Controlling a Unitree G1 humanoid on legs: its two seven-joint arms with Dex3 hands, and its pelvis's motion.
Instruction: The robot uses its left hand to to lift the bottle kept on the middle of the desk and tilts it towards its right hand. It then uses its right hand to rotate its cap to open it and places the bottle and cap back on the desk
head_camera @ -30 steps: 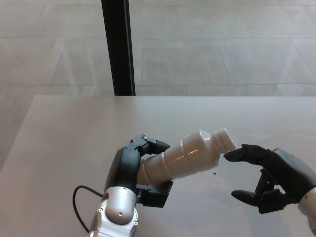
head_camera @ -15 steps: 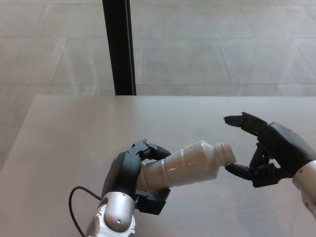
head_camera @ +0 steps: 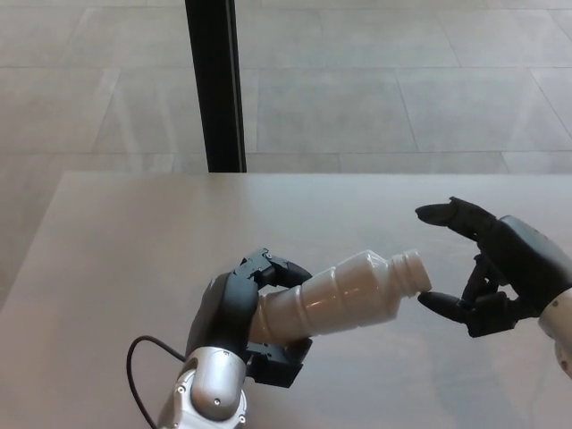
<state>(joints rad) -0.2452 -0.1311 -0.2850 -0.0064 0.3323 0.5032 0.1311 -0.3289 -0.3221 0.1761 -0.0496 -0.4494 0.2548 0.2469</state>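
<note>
White plastic bottle is held off the desk by the left hand, whose black fingers wrap around the lower body of the bottle. Bottle lies tilted, close to horizontal, with its base buried in the palm and its neck pointing toward the right hand. Ribbed shoulder and threaded neck are exposed; no cap is visible on the neck from the head view.

Right hand is unclenched and holds nothing: upper fingers are stretched out above and beyond the neck, and the thumb sits just beside the bottle mouth, lower down. Whether the thumb tip touches the rim cannot be told.

Left forearm, silver-grey, enters from the bottom edge; a black cable loops beside it.

Desk surface is pale beige and matte. Behind its far edge a black vertical post stands against a grey tiled floor.
</note>
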